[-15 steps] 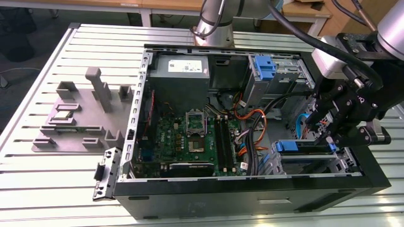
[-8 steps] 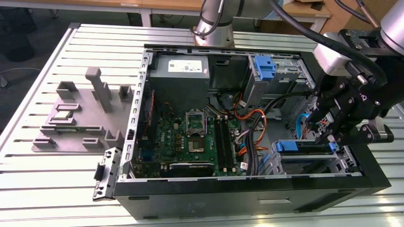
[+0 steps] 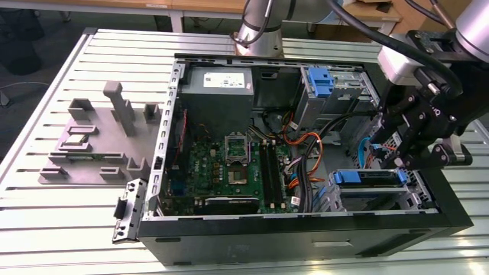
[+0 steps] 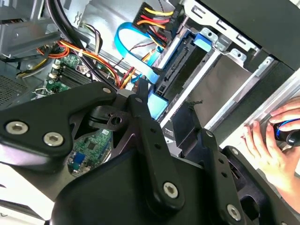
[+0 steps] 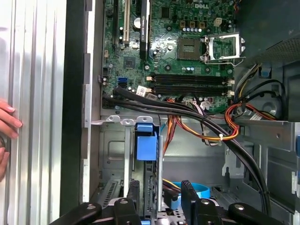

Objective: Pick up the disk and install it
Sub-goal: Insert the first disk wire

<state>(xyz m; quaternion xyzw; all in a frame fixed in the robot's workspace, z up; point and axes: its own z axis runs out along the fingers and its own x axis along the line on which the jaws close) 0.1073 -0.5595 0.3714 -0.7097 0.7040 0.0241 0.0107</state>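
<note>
The disk (image 3: 367, 177) stands on edge in the drive cage at the near corner of the open computer case, on the exterior view's right. Its blue bracket (image 5: 144, 140) faces up. In the second wrist view the disk (image 4: 180, 65) is a dark slab running between two blue ends. My gripper (image 3: 416, 160) hangs right above it. In the first wrist view the gripper (image 5: 160, 194) is open, with one black finger (image 5: 133, 194) beside the disk's edge and a gap on the other side. The gripper (image 4: 164, 110) straddles one blue end in the second wrist view.
Orange and black cables (image 5: 220, 131) and a blue ribbon cable (image 4: 131, 42) run close past the cage. A person's hand (image 4: 276, 136) is over the table beside the case. The motherboard (image 3: 229, 166), grey power supply (image 3: 217, 86) and upright blue latch (image 3: 319, 80) fill the case. A grey fixture (image 3: 91, 143) lies on the table.
</note>
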